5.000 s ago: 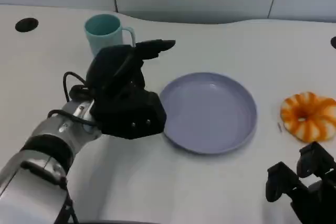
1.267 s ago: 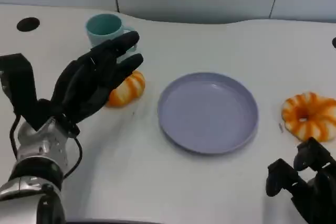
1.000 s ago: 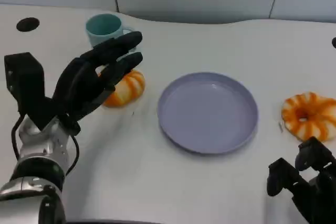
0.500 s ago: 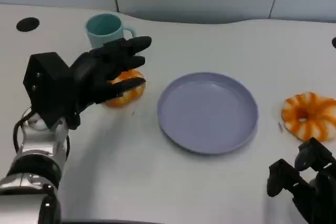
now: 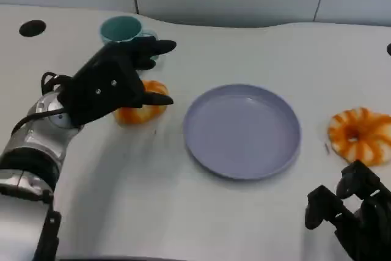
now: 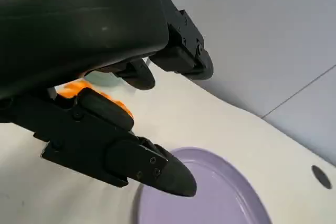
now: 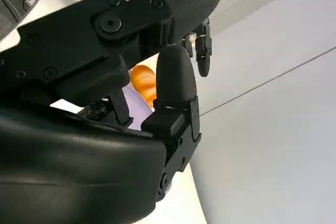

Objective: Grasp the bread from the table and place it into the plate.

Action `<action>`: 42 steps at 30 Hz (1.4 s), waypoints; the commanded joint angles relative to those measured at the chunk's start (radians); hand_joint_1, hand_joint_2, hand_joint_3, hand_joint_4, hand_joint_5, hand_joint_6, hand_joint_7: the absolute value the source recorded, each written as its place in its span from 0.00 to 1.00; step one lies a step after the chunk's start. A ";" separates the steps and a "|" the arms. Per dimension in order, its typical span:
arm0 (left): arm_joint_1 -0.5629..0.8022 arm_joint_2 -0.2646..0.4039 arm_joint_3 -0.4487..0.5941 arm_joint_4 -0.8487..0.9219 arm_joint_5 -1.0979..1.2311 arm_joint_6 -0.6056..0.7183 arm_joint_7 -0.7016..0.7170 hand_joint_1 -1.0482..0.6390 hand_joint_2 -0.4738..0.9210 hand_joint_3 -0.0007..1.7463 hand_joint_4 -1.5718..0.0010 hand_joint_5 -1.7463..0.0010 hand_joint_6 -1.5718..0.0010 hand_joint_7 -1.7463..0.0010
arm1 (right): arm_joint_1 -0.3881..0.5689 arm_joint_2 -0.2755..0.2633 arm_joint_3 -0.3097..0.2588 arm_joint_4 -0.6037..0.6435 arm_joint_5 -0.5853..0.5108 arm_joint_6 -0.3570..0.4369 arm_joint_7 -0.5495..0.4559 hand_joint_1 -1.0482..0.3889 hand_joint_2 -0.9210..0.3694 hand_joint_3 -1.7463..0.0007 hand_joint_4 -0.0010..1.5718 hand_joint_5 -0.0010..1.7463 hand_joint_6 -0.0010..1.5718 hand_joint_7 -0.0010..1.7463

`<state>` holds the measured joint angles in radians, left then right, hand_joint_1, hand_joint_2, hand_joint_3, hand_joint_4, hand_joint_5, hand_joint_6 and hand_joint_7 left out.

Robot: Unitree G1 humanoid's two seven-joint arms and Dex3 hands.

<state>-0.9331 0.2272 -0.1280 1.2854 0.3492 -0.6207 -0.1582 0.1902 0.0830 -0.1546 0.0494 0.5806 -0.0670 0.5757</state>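
An orange-and-white striped bread point(image 5: 142, 113) lies on the white table left of the empty lilac plate point(image 5: 241, 129). My left hand point(image 5: 115, 84) hovers palm-down over it, with fingers spread past its far side and the thumb in front of it. It does not grip the bread. In the left wrist view the bread point(image 6: 67, 89) shows between the fingers, with the plate point(image 6: 210, 192) beyond. A second, ring-shaped striped bread point(image 5: 359, 136) lies right of the plate. My right hand point(image 5: 348, 221) hovers at the near right, holding nothing.
A teal cup point(image 5: 121, 29) stands just behind my left hand, close to its fingertips. A dark hole point(image 5: 32, 27) marks the table at the far left. A grey wall runs along the back edge.
My left hand has turned palm-down and risen higher over the left bread. The right hand has barely shifted. Bread, plate and cup stay put.
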 commanded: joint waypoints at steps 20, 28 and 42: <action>-0.089 0.025 -0.266 0.069 0.282 0.189 0.237 0.25 0.85 0.00 0.69 0.93 0.66 1.00 | 0.029 0.012 0.009 -0.039 0.008 -0.009 -0.002 0.43 0.03 1.00 0.49 1.00 0.39 1.00; -0.098 0.021 -0.338 0.081 0.350 0.253 0.274 0.22 0.88 0.01 0.72 0.97 0.69 1.00 | 0.057 0.020 0.012 -0.061 0.018 -0.008 0.007 0.42 0.04 1.00 0.50 1.00 0.41 1.00; -0.103 0.018 -0.400 0.089 0.407 0.294 0.328 0.20 0.91 0.00 0.71 0.99 0.70 1.00 | 0.070 0.016 0.016 -0.072 0.026 -0.003 0.018 0.42 0.04 1.00 0.49 1.00 0.41 1.00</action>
<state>-1.0117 0.2333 -0.5201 1.3687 0.7498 -0.3304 0.1566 0.2506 0.1079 -0.1366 -0.0145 0.5980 -0.0692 0.5885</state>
